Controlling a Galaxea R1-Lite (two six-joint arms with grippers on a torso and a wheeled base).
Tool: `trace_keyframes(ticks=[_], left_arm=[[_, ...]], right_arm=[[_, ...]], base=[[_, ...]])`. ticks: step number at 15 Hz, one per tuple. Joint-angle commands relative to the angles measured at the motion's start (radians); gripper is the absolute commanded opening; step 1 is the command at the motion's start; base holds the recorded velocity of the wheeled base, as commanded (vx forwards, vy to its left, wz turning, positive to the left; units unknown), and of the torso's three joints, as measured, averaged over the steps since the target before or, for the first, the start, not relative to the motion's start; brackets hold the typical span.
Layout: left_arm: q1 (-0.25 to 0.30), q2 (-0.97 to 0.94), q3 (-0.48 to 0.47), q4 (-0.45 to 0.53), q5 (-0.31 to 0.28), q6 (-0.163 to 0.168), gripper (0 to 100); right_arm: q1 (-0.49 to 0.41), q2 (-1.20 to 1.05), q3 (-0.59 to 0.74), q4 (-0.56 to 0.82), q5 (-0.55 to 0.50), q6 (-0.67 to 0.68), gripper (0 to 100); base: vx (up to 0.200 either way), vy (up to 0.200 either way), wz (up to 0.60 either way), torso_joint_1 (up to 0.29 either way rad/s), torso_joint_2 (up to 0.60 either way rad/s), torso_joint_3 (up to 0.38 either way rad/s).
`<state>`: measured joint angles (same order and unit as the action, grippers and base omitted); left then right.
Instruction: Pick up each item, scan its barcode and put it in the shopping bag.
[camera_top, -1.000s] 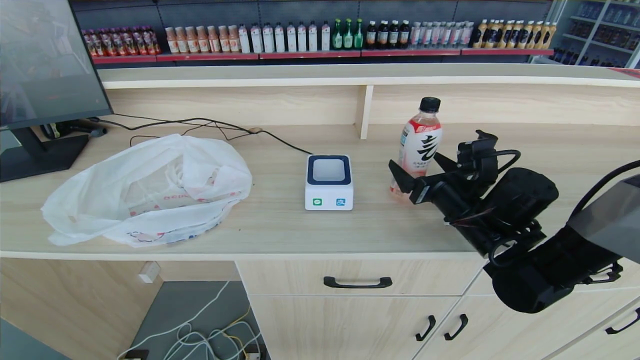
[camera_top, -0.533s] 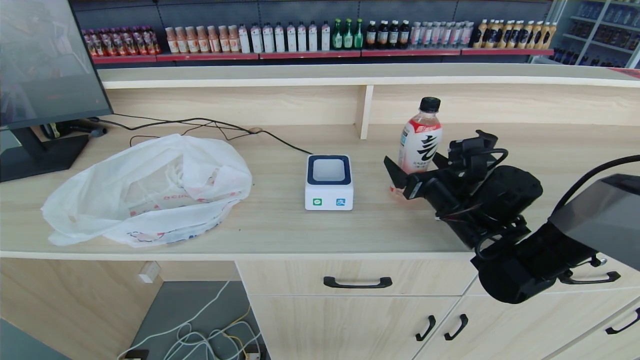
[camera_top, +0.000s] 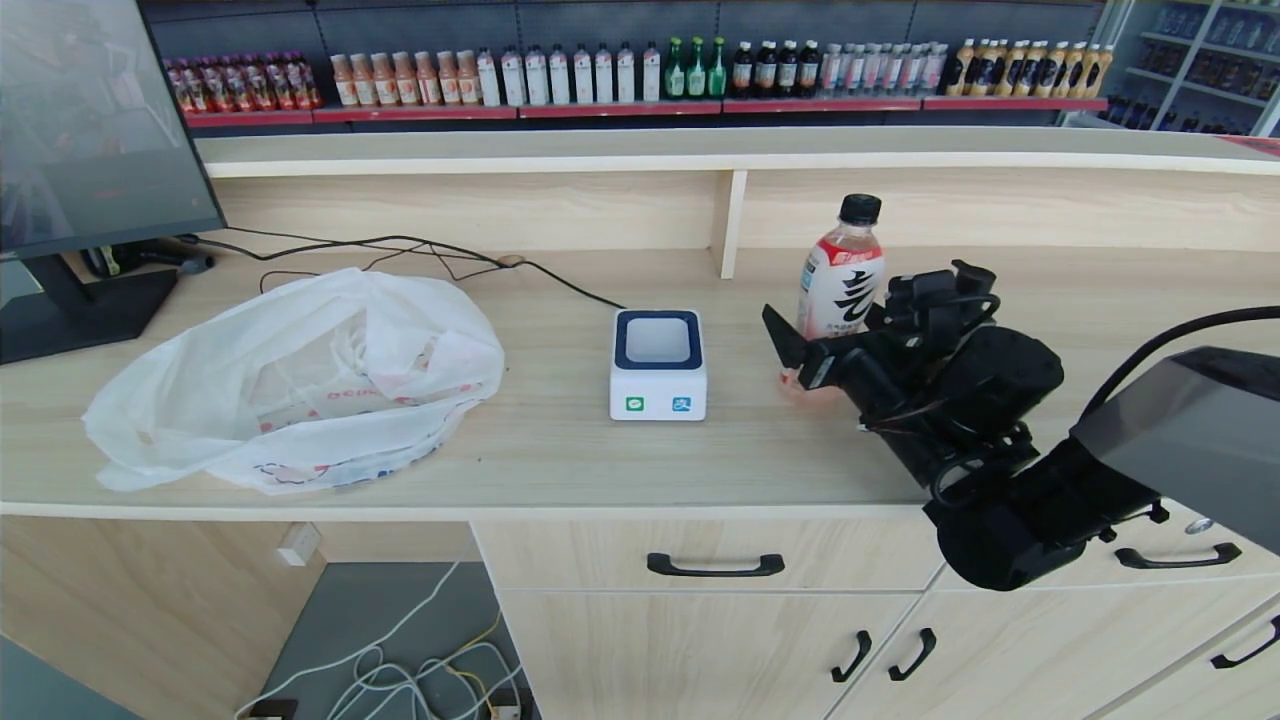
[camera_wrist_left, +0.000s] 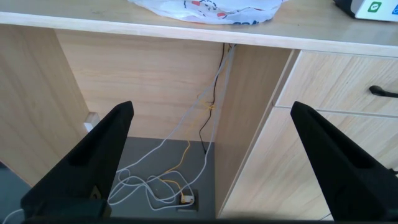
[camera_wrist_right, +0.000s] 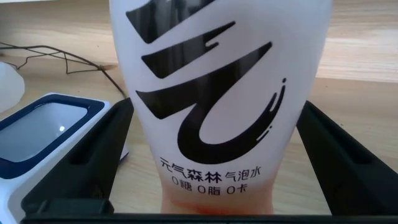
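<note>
On the counter (camera_top: 560, 450): shopping bag (camera_top: 300, 385) toward the left front edge; scanner (camera_top: 657, 365) at centre; bottle (camera_top: 842, 285) upright right of the scanner; monitor (camera_top: 95, 130) at the rear left corner.

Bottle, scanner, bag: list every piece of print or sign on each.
Bottle: one large black brush character, two rows of small characters under it.
Barcode scanner: a green icon and a blue icon, no words.
Shopping bag: red lettering, too blurred to read.

Bright, even light, soft shadows; the counter (camera_top: 560, 450) bows slightly at the edges.
</note>
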<state>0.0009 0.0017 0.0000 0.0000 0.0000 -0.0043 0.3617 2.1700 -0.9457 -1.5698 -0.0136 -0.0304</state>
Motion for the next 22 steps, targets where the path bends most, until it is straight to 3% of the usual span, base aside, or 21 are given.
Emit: trace_keyframes(ticks=[1, 2, 3, 12, 19, 22], left_arm=[[-0.001, 0.0, 0.0, 0.0, 0.0, 0.0, 100], [0.001, 0.0, 0.0, 0.0, 0.0, 0.0, 100], [0.001, 0.0, 0.0, 0.0, 0.0, 0.0, 100], [0.001, 0.0, 0.0, 0.0, 0.0, 0.0, 100], [0.001, 0.0, 0.0, 0.0, 0.0, 0.0, 100], [-0.001, 0.0, 0.0, 0.0, 0.0, 0.0, 100]], right_arm=[[0.0, 0.002, -0.002, -0.001, 0.0, 0.0, 100], [0.0, 0.001, -0.002, -0.001, 0.0, -0.002, 100], [0.0, -0.001, -0.004, -0.001, 0.0, 0.0, 0], [0.0, -0.039, 0.012, -0.001, -0.002, 0.001, 0], [0.025, -0.22, 0.168, -0.001, -0.002, 0.0, 0], [0.122, -0.36, 0.32, -0.001, -0.002, -0.008, 0]], base=[[0.0, 0.0, 0.0, 0.0, 0.0, 0.0], [0.0, 0.0, 0.0, 0.0, 0.0, 0.0], [0.0, 0.0, 0.0, 0.0, 0.0, 0.0], [0.0, 0.0, 0.0, 0.0, 0.0, 0.0], [0.0, 0.0, 0.0, 0.0, 0.0, 0.0], [0.0, 0.0, 0.0, 0.0, 0.0, 0.0]])
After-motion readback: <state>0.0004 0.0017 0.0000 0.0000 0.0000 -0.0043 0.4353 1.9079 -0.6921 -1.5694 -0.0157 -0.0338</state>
